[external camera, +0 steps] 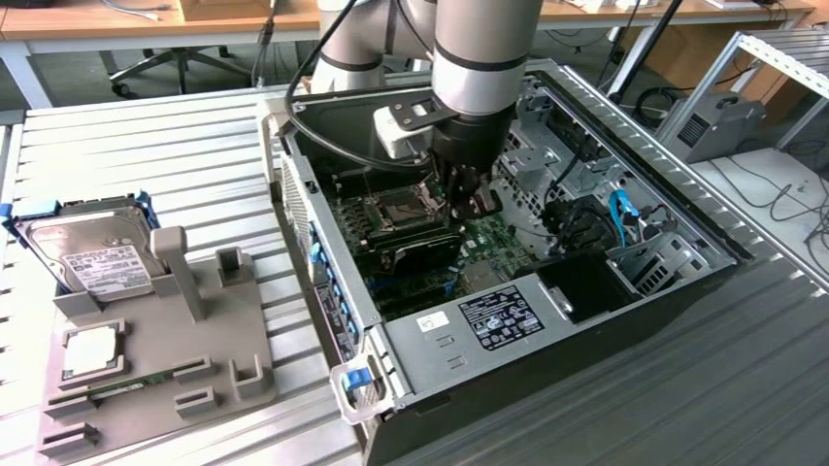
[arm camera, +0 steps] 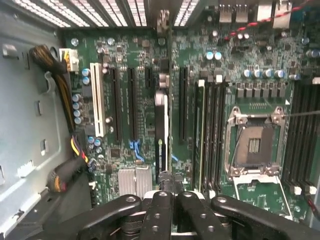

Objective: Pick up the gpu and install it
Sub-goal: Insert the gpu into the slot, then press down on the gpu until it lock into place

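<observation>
The gpu (external camera: 412, 254) stands on edge inside the open computer case (external camera: 674, 223), low over the motherboard, with its black cooler facing the exterior view's bottom. In the wrist view the gpu (arm camera: 161, 120) appears edge-on as a thin dark strip with a white line, lined up among the long black expansion slots (arm camera: 131, 105). My gripper (external camera: 477, 206) reaches down into the case. Its black fingers (arm camera: 160, 210) are closed together on the card's end farthest from the case's vented rear wall, so my gripper (arm camera: 172, 192) is shut on it. Whether the card sits fully in a slot I cannot tell.
The empty CPU socket (arm camera: 255, 145) and memory slots (arm camera: 210, 130) lie beside the card. Cable bundles (arm camera: 55, 75) run along the case wall. The power supply (external camera: 499, 316) sits at the case's near end. Outside, a grey fixture (external camera: 194, 320) carries a hard drive (external camera: 91, 254) and a memory stick (external camera: 130, 381).
</observation>
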